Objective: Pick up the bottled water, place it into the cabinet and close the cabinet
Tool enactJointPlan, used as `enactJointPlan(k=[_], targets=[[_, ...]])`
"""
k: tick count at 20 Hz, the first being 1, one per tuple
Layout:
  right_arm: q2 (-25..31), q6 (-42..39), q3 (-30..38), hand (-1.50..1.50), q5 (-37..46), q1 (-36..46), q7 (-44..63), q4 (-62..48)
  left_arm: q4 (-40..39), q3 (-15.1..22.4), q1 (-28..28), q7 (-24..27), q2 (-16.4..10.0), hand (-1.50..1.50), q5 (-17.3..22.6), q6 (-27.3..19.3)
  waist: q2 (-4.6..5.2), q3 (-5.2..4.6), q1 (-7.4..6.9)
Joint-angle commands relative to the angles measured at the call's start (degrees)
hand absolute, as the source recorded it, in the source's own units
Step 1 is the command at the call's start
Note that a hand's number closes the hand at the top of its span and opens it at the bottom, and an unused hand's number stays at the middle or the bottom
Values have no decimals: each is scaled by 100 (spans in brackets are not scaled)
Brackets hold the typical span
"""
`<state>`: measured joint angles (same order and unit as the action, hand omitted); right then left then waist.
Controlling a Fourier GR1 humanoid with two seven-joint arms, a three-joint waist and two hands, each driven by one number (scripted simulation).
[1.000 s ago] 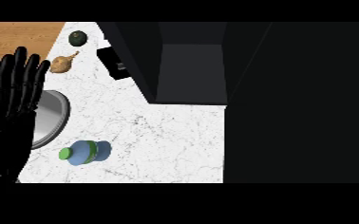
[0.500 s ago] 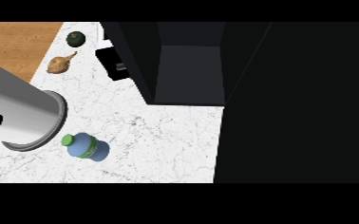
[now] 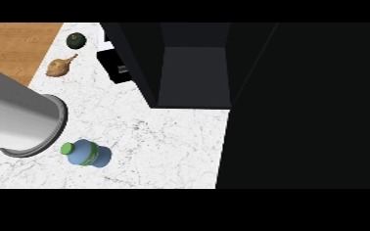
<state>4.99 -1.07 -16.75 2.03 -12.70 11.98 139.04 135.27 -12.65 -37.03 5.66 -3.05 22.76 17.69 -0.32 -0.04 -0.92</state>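
sitting beside grey metal object, bottled water (image 3: 86,153); cabinet (image 3: 194,76) open beyond

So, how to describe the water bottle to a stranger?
Find the white marble counter left of the dark cabinet. At its lower left, beside the grey metal object, is the water bottle. Only it is blue with a green cap, unlike the brown bulb and dark green fruit.
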Motion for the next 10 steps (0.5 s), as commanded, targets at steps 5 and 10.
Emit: enactJointPlan(k=[5,10], targets=[[-133,285,-941,-150,730,-121,633,691,740,-506,-506,-428,-34,-150,879,228,7,2,58],[-112,427,-862,-150,642,79,759,507,391,-391,-513,-352,231,-150,324,415,16,3,66]])
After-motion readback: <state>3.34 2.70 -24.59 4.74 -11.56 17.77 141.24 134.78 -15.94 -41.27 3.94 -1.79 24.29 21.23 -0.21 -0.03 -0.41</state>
